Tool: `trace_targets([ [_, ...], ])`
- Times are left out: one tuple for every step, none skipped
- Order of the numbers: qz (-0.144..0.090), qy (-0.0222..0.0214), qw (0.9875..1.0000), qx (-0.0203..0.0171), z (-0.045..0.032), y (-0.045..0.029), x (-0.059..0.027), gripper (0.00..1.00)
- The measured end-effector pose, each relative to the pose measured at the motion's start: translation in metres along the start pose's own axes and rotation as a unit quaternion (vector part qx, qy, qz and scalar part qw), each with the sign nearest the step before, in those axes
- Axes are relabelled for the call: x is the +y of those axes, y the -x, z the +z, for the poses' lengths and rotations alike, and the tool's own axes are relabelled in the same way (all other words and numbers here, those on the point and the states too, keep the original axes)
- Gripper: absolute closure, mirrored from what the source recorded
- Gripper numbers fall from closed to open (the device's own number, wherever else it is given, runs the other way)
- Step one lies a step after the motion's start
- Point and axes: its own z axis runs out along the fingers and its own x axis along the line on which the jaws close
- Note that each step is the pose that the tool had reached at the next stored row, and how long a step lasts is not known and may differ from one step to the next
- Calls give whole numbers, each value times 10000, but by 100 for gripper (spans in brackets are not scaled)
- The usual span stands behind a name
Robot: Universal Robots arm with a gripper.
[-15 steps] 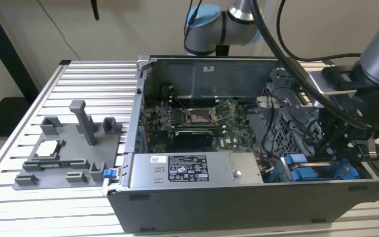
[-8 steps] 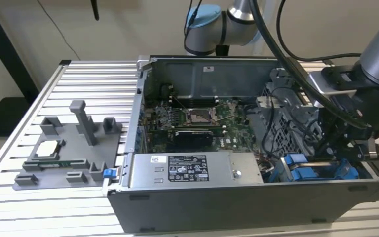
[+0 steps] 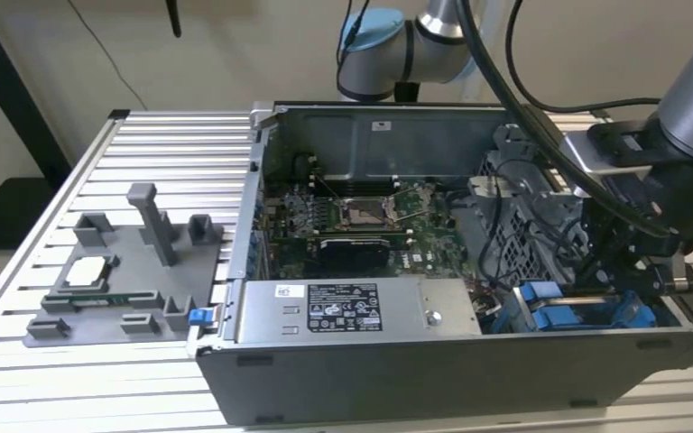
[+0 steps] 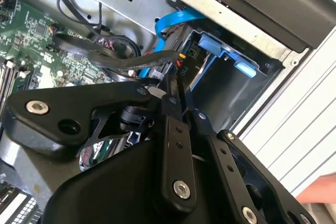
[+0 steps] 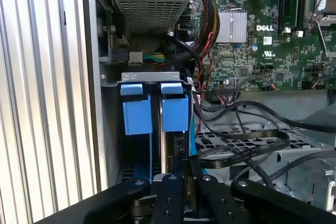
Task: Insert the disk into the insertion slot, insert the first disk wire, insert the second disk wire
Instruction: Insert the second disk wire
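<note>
Gripper [image 3: 635, 271] sat low at the right of the exterior view, down over the drive bay corner of the open computer case [image 3: 443, 379]. In both wrist views the fingers [image 5: 173, 192] stood close together, pinched on what looked like a thin dark connector or cable end, though the grip point was partly hidden, so this was a judgement. The disk [image 5: 175, 113] was already seated upright in the insertion slot [image 5: 152, 80], left of centre in the first wrist view, blue carrier tabs showing side by side at the bay mouth. Black cables [image 5: 241, 140] looped loose just beside the bay, over the perforated cage top. Risks as judged: the plug meeting the disk's socket tilted, which could bend pins or skid off the edge; the loose loops snagging on the fingers; the flat blue cable [image 4: 173, 19] near the bay being dragged. A hand [image 4: 320, 192] sat at the lower right edge of the second wrist view, near the arm.
</note>
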Motion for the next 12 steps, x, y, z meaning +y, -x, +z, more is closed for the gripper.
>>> trace_targets([
  [0,0,10000,0,2,0,0,100],
  [0,0,10000,-1,8,-1,0,100],
  [0,0,10000,0,13,-2,1,100],
  [-1,0,10000,1,20,-2,1,100],
  [-1,0,10000,2,27,-4,1,100],
  [-1,0,10000,1,33,-4,2,100],
  [0,0,10000,-1,36,-4,2,0],
  [0,0,10000,-3,39,-5,2,0],
  [0,0,10000,-2,39,-5,2,0],
  [2,0,10000,-3,33,-4,2,0],
  [5,0,10000,-8,13,-2,0,0],
  [11,0,10000,-10,-24,3,-2,0],
])
